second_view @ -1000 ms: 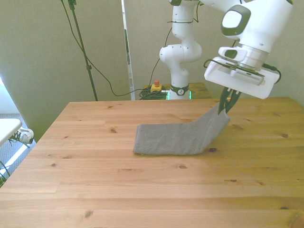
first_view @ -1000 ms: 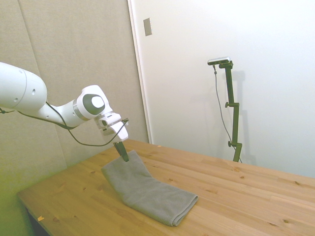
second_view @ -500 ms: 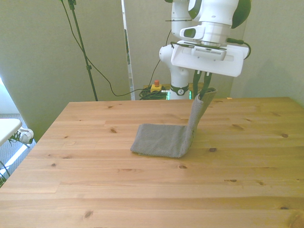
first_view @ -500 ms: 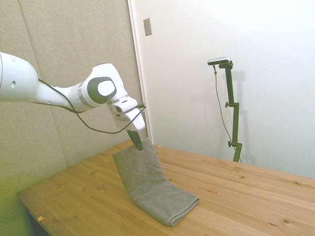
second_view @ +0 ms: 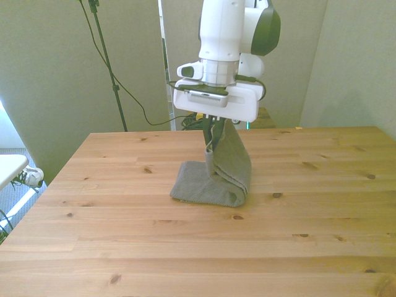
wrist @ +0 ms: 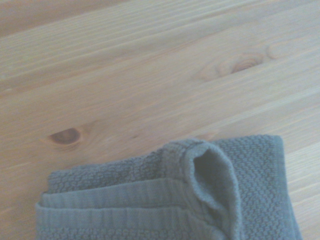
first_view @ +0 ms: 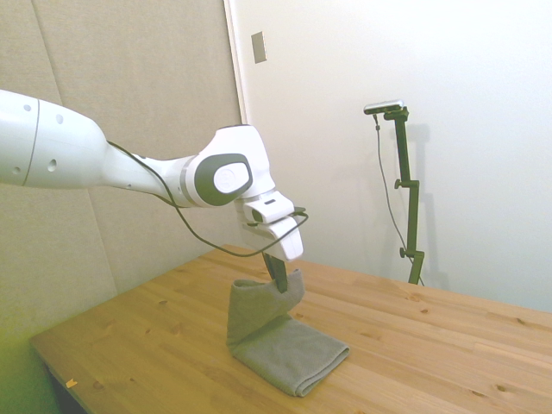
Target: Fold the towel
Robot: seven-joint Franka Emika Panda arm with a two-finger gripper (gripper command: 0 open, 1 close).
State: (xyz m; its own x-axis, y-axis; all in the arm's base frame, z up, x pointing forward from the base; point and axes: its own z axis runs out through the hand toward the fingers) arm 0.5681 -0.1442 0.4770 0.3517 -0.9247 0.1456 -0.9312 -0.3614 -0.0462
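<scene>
Gripper [second_view: 213, 141] jaws pinched on towel [second_view: 213, 179] edge; soft, thick, limp below jaws, so grip near corner w/ all layers.

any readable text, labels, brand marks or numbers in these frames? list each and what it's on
None readable in the three views.
Towel: plain grey, no tag or label showing, also in the wrist view.
Gripper: no marking legible on its white housing.
Table: bare wood, only grain and knots.
Grey plate on the wall: blank.
</scene>
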